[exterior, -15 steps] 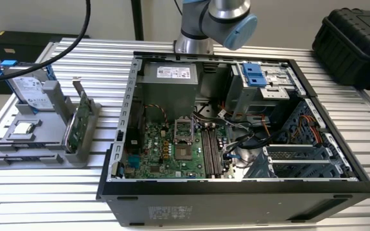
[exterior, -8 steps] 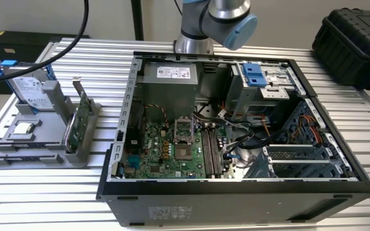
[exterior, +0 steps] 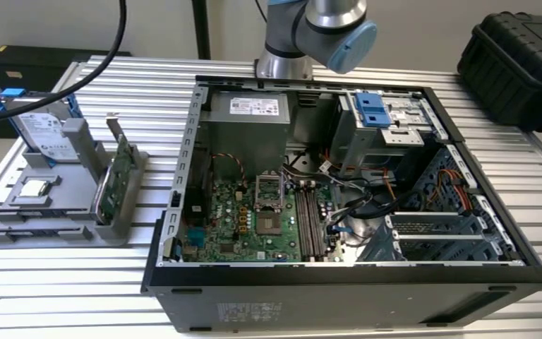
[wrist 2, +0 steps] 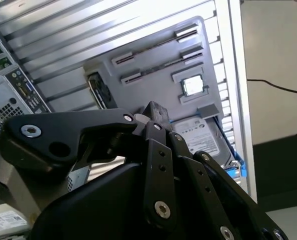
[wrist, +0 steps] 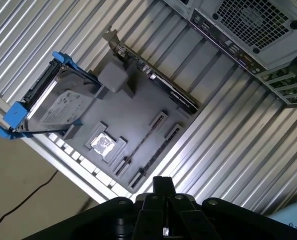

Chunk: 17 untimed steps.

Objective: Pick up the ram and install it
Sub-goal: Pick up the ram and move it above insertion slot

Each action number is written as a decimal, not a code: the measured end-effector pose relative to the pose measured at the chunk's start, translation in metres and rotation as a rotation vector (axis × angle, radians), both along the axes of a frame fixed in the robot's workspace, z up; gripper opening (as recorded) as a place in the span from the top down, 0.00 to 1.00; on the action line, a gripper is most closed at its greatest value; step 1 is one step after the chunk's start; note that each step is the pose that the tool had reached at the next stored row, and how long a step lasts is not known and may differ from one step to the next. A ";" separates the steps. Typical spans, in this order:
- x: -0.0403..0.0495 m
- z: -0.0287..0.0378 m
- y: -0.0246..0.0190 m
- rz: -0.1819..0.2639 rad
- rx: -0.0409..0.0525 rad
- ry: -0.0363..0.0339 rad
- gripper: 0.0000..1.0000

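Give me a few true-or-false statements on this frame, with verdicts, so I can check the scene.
1. The case is open, its motherboard showing. True.
2. The drive sits inside the case. False: it stands in the grey holder, to the exterior view's left of the case.
3. The green card stands on edge in the holder. True.
4. The gripper is down inside the case. False: in the first wrist view it hangs above the holder, apart from it.
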State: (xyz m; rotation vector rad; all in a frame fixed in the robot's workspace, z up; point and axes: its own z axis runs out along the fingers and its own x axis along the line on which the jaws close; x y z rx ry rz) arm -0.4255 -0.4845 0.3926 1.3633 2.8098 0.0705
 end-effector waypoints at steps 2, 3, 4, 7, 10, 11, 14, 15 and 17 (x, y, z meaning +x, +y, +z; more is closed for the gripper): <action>0.0000 0.0000 0.0000 -0.011 -0.0002 0.0000 1.00; -0.0001 0.0000 0.0000 -0.016 -0.0002 0.0000 1.00; -0.0001 0.0000 0.0000 -0.022 -0.0003 0.0000 1.00; -0.0001 0.0000 0.0000 -0.038 -0.0005 0.0000 1.00; -0.0001 0.0000 0.0000 -0.053 -0.0007 0.0000 1.00; -0.0001 -0.0001 0.0000 -0.058 -0.0008 -0.0001 1.00; -0.0002 -0.0001 0.0000 -0.074 -0.0011 0.0000 1.00; -0.0002 -0.0001 0.0000 -0.079 -0.0012 -0.0001 1.00; -0.0002 0.0000 0.0000 -0.089 -0.0014 0.0000 1.00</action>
